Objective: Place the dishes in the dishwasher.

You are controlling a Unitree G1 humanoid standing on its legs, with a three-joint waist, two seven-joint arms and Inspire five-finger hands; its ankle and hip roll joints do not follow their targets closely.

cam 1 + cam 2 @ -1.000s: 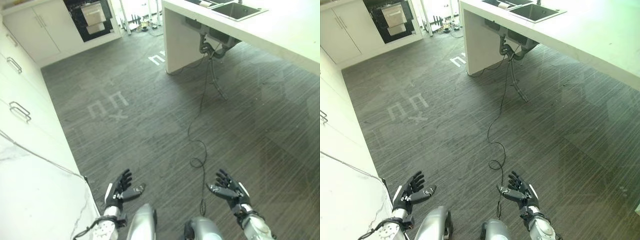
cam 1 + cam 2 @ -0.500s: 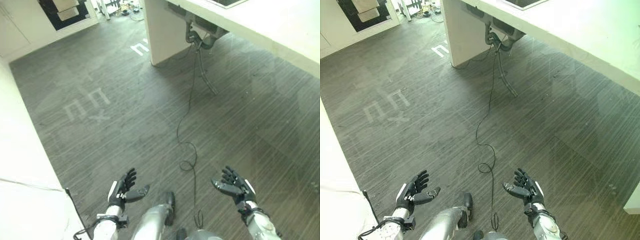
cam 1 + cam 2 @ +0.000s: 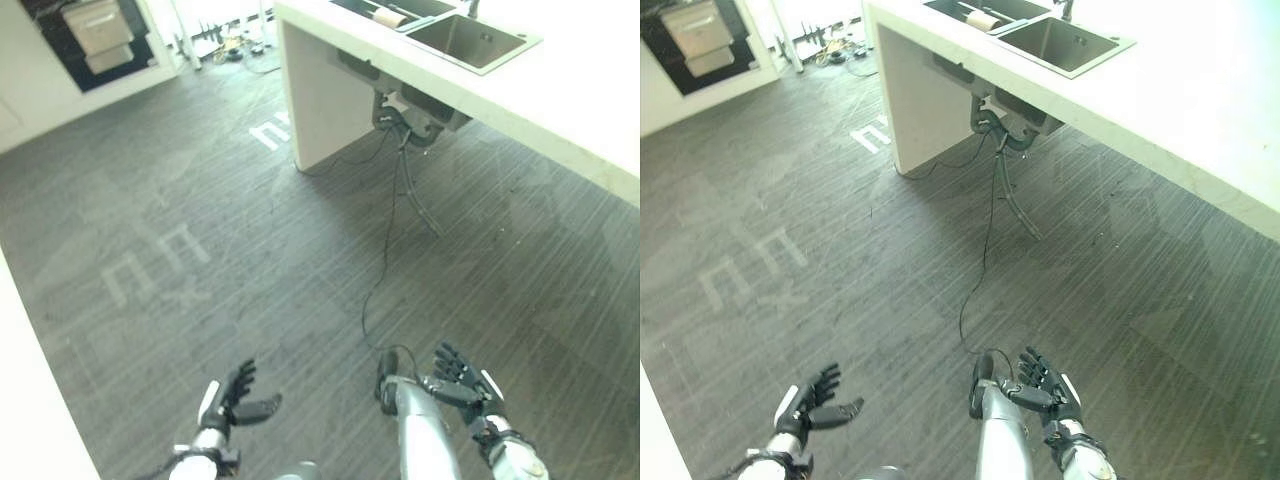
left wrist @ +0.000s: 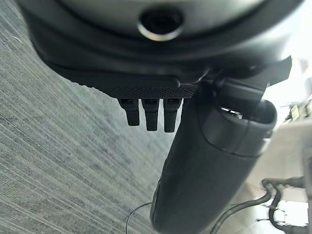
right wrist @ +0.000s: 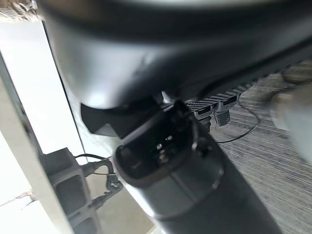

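Left hand (image 3: 232, 398) and right hand (image 3: 462, 377) both spread wide, empty, over floor (image 3: 250, 250). Best approach: head for sink (image 3: 470, 38) counter, find dishes first.

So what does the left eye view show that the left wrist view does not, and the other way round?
The left eye view adds the sink in the white counter, a dark appliance in the far wall, pale marks on the floor, and the right hand, open and empty. The left wrist view adds the left hand from very close: its fingers are straight and hold nothing. Both share the left hand, the grey striped floor and the pipes under the counter.
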